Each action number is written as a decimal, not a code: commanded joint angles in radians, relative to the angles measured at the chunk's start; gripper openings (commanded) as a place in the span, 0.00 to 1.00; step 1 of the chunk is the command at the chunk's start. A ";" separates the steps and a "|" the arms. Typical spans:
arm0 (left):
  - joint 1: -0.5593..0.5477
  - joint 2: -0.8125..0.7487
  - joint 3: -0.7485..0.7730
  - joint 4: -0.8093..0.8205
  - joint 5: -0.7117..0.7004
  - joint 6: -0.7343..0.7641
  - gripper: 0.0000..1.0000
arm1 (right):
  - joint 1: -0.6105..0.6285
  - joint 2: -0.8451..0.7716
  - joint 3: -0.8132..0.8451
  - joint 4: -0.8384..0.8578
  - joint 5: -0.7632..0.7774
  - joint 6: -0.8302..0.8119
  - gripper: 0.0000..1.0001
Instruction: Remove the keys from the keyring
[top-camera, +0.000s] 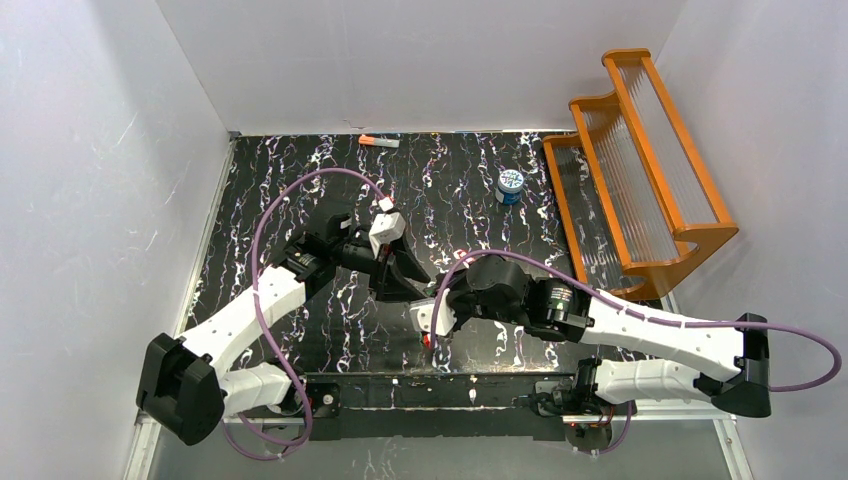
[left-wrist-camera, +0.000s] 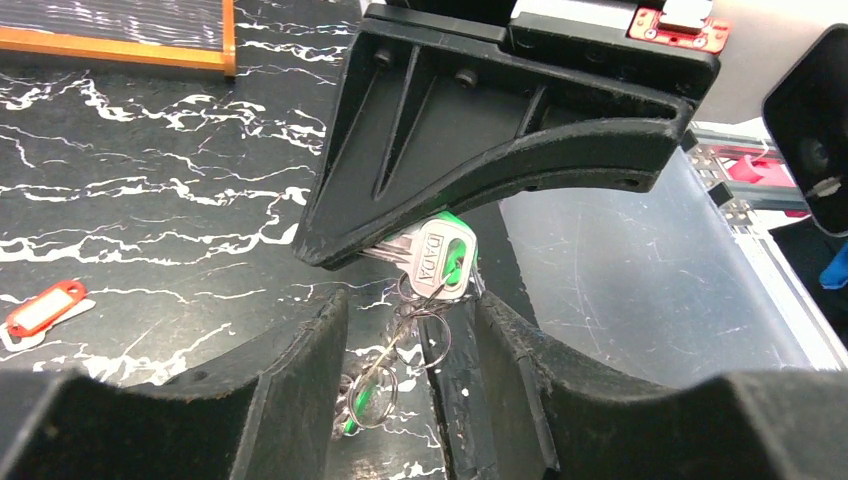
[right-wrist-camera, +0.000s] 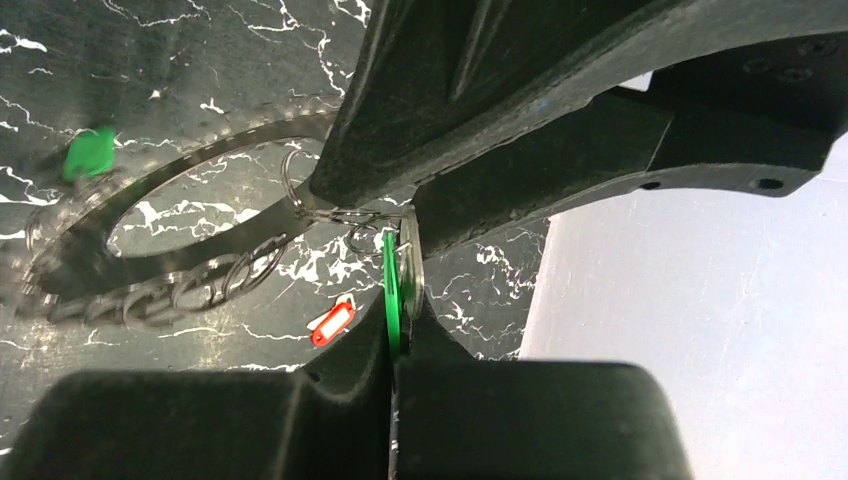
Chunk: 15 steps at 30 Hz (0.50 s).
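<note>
Keyring metal; key smooth plastic, metal; table glossy; rack wood.

A robotics lab bench: white panels box in a marbled table; left arm and right arm bolted on.

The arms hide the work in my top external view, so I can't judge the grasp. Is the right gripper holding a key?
Observer: Yes, the right gripper is shut on a green key, which sits edge-on between its pads.
Operator: And the other arm?
Observer: The left gripper has its jaws apart, with the small wire rings hanging from that key in the gap.
Operator: And the rest of the bunch?
Observer: The keyring shows blurred in the right wrist view, left of the held key, with a second green key beside its rim.
</note>
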 joint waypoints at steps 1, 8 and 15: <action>-0.003 0.007 0.036 -0.012 0.099 0.018 0.47 | 0.011 -0.005 0.074 0.097 -0.032 -0.019 0.01; -0.016 0.011 0.037 -0.013 0.170 0.023 0.40 | 0.010 -0.015 0.060 0.128 -0.022 -0.016 0.01; -0.017 -0.005 0.037 -0.013 0.184 0.024 0.28 | 0.011 -0.031 0.025 0.158 0.013 -0.025 0.01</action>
